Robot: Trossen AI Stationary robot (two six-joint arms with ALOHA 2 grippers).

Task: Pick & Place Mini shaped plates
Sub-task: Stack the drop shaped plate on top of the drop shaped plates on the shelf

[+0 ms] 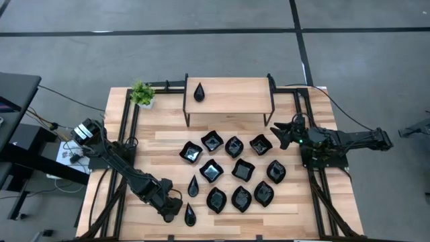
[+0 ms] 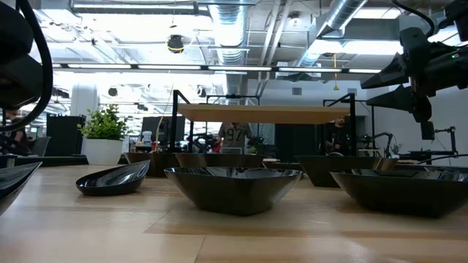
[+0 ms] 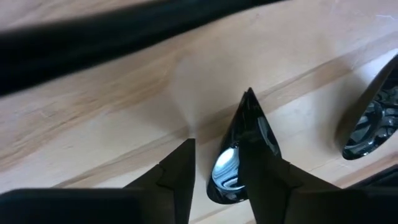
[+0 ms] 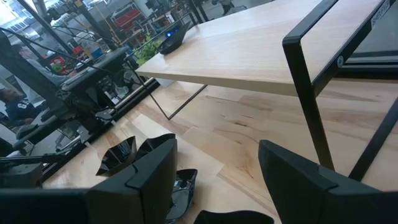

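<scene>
A: Left gripper [image 1: 180,214]?
B: Low at the front edge, fingers narrowly parted at a teardrop plate [image 3: 239,155]; grip unclear.
A: Right gripper [image 1: 277,134]?
B: Partly open, empty, above the table beside the shelf [image 1: 228,96].

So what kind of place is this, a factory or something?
More likely a robotics lab or workshop in an open industrial hall. Bare ducts and pipes run under the ceiling, a person stands beyond the table, and the wooden table carries two robot arms over rows of small black plates.
</scene>
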